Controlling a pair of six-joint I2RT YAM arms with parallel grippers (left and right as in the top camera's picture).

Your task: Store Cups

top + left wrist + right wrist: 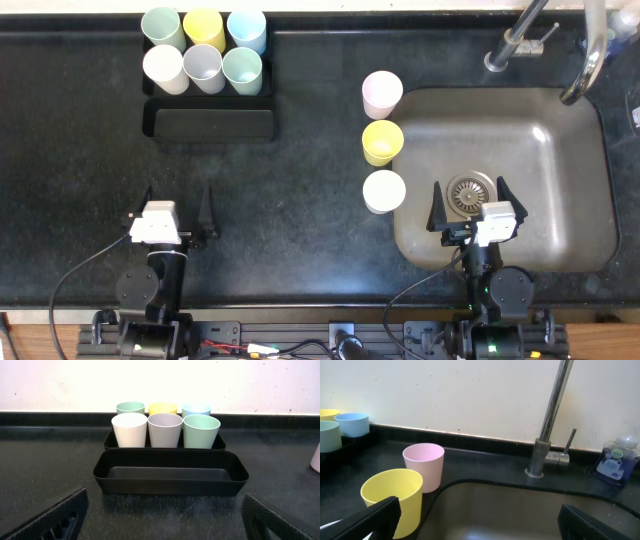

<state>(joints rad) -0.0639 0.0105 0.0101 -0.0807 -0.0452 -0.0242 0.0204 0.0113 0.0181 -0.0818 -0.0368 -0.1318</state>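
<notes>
Upright, six cups in rear tray, left pincer spread, right pincer spread.

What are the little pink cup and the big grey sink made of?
The small pink cup looks like plastic: it is smooth and matte, one even colour all over, with a thin rim. The grey sink basin looks like brushed metal, probably stainless steel, because it has a dull silvery sheen with soft reflections.
</notes>
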